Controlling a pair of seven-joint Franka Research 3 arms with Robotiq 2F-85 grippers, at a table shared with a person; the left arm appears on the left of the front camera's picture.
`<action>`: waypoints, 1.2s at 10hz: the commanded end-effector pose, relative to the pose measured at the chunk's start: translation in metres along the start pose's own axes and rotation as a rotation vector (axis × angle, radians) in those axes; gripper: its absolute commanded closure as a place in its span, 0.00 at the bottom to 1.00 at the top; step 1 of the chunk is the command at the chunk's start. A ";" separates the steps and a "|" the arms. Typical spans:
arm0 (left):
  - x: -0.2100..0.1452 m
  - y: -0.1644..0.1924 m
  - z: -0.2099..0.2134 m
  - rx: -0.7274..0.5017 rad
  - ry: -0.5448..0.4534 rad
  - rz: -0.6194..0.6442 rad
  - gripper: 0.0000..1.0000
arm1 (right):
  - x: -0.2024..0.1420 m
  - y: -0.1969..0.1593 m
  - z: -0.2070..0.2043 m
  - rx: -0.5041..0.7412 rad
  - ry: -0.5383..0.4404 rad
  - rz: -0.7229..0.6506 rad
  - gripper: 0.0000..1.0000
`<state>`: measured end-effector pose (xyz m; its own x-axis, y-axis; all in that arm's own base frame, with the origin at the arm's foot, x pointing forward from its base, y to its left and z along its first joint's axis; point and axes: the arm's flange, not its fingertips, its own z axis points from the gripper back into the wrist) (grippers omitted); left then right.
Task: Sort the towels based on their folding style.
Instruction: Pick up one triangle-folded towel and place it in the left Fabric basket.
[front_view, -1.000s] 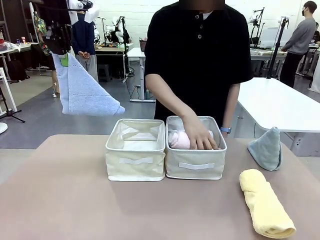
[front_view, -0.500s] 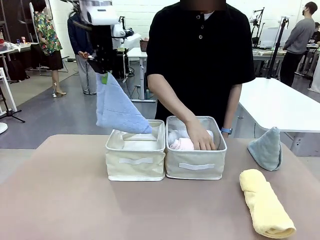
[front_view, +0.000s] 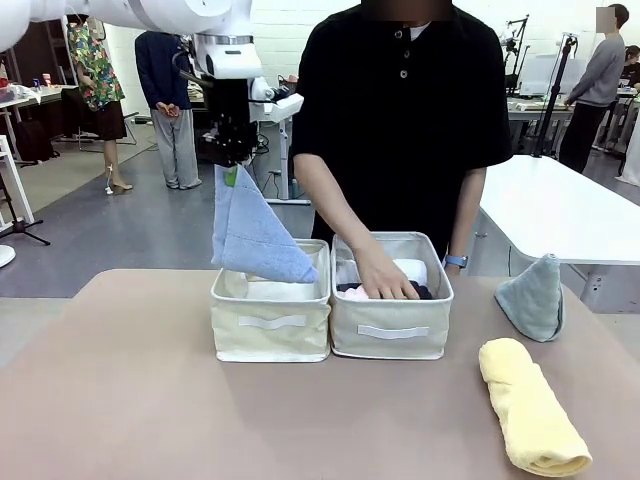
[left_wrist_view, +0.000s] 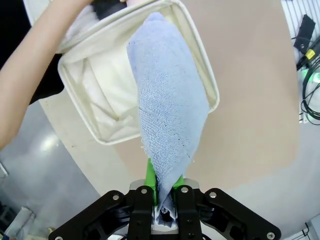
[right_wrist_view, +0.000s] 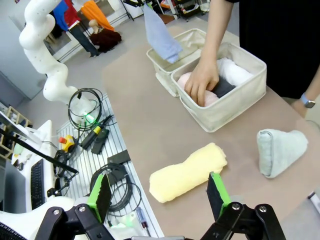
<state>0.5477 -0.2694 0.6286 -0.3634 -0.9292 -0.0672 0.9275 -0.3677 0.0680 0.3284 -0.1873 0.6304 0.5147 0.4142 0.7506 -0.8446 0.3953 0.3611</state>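
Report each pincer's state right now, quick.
Left pincer: closed on the light blue towel.
Right pincer: open, holding nothing.
Person's hand: in the right bin, grip unclear.

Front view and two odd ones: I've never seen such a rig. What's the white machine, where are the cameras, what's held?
The white machine is a robot arm. Its left gripper pinches the tip of a light blue towel, hanging over the left bin. The front view looks across the table at a person, whose hand is in the right bin. The other two pictures come from wrist cameras. The right gripper is open above a yellow rolled towel; a grey-teal cone towel stands nearby.
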 end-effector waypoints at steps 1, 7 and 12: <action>0.012 0.012 -0.010 -0.018 0.011 -0.045 0.86 | 0.001 0.000 0.000 0.010 -0.017 0.016 0.00; 0.020 0.008 -0.063 -0.078 0.027 -0.024 0.86 | 0.001 0.000 0.000 0.010 -0.017 0.016 0.00; 0.022 -0.008 -0.104 -0.200 -0.094 0.006 0.86 | 0.001 0.000 0.000 0.010 -0.017 0.016 0.00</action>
<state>0.5507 -0.2883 0.5264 -0.3844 -0.9231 0.0002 0.9165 -0.3817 -0.1197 0.3284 -0.1873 0.6304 0.5149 0.4142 0.7506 -0.8445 0.3954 0.3612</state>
